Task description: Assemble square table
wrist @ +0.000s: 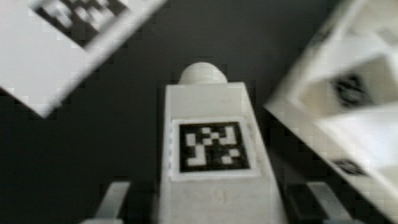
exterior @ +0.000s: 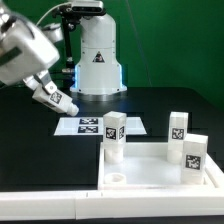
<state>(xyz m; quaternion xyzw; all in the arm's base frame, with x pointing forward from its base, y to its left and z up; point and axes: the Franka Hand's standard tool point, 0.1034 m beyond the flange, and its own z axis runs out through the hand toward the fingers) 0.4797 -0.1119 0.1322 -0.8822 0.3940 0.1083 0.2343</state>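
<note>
The square table's white slab [exterior: 150,172] lies at the front right of the exterior view. Three white tagged legs stand upright on it [exterior: 113,136] [exterior: 178,127] [exterior: 192,152], and a round socket [exterior: 117,178] at its near left corner is bare. High at the exterior view's left, my gripper [exterior: 46,93] is shut on another leg [exterior: 58,101], which it holds tilted in the air above the black table. In the wrist view this leg [wrist: 214,130] runs out between my fingers [wrist: 116,200] with its tag facing the camera. My gripper [wrist: 217,198] holds its near end.
The marker board [exterior: 95,127] lies flat behind the slab, and it shows as marker board [wrist: 54,45] in the wrist view too. The slab's rim [wrist: 347,70] is beside the held leg there. The robot's white base [exterior: 98,55] stands at the back.
</note>
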